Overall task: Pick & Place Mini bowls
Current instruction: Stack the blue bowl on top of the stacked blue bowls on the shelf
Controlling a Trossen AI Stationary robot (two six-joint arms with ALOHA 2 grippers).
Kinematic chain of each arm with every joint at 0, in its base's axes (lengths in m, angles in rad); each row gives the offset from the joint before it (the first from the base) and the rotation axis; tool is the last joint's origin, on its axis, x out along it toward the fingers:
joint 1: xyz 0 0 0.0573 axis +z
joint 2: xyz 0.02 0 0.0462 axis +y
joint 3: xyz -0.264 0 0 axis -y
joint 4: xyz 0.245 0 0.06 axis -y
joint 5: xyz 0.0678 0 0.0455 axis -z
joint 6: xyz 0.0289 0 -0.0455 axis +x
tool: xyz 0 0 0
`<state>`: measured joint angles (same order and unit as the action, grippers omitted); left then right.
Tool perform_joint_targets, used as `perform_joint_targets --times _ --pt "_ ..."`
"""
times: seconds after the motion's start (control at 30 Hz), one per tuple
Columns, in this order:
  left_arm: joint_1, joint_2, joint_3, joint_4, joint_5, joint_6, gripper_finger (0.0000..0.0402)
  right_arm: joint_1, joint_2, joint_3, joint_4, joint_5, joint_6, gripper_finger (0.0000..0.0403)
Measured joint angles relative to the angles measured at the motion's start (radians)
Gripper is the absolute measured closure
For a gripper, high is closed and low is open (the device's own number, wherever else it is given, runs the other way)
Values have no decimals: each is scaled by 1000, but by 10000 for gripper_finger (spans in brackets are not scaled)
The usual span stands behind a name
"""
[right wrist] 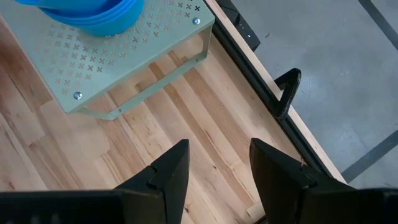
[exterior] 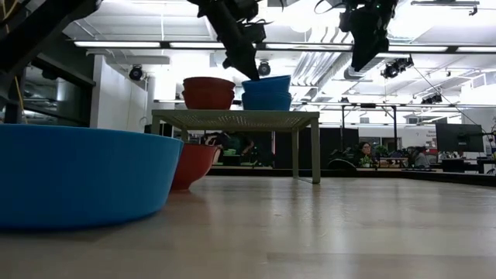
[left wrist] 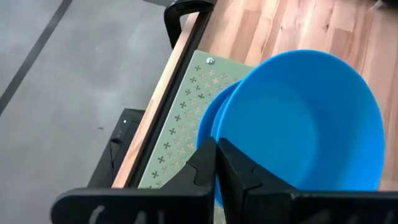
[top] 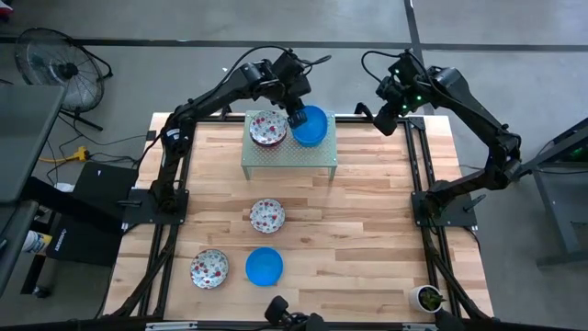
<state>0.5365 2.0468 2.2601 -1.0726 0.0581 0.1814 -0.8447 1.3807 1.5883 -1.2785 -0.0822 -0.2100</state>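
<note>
A pale green perforated rack (top: 289, 156) stands at the table's far side. On it are a stack of floral mini bowls (top: 267, 128) and, to its right, a stack of blue mini bowls (top: 312, 127). My left gripper (top: 298, 117) is shut on the top blue bowl (left wrist: 305, 118), which sits in the blue bowl beneath (left wrist: 208, 124). My right gripper (right wrist: 217, 149) hangs open with nothing between its fingers, above the table's far right corner (top: 390, 115). Two floral bowls (top: 267, 215) (top: 209, 268) and one blue bowl (top: 265, 266) rest on the tabletop. My left gripper pinches the top blue bowl's rim (left wrist: 214, 134) on the side toward the floral stack, one finger inside the bowl and one outside. The fingers slant down from the far side. The bowl sits slightly tilted in the blue bowl beneath (exterior: 266, 101).
A small potted plant (top: 428, 297) stands at the near right corner. Dark frame rails (top: 427, 198) run along both table sides. Bare wood lies between the rack and the loose bowls, and over the right half. A floor fan (top: 50, 60) stands off the table at far left.
</note>
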Motion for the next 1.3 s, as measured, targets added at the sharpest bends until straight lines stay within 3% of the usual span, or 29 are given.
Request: perform_joint_targets --times 0.23,0.57,0.67,0.8,1.0,1.3 --pt "0 0 0 3 3 -22 375 0 0 0 2 0 3 247" --pt "0 0 0 40 19 16 255 0 0 0 -4 -3 4 247" --pt "0 0 0 39 -5 21 235 0 0 0 -4 -3 4 247" --pt "1 -11 0 30 -38 21 240 0 0 0 -4 -3 4 247" --pt "1 -11 0 -15 0 33 274 0 0 0 -4 -4 4 247" --pt "0 -11 0 -37 -22 31 326 0 0 0 -4 -4 4 247"
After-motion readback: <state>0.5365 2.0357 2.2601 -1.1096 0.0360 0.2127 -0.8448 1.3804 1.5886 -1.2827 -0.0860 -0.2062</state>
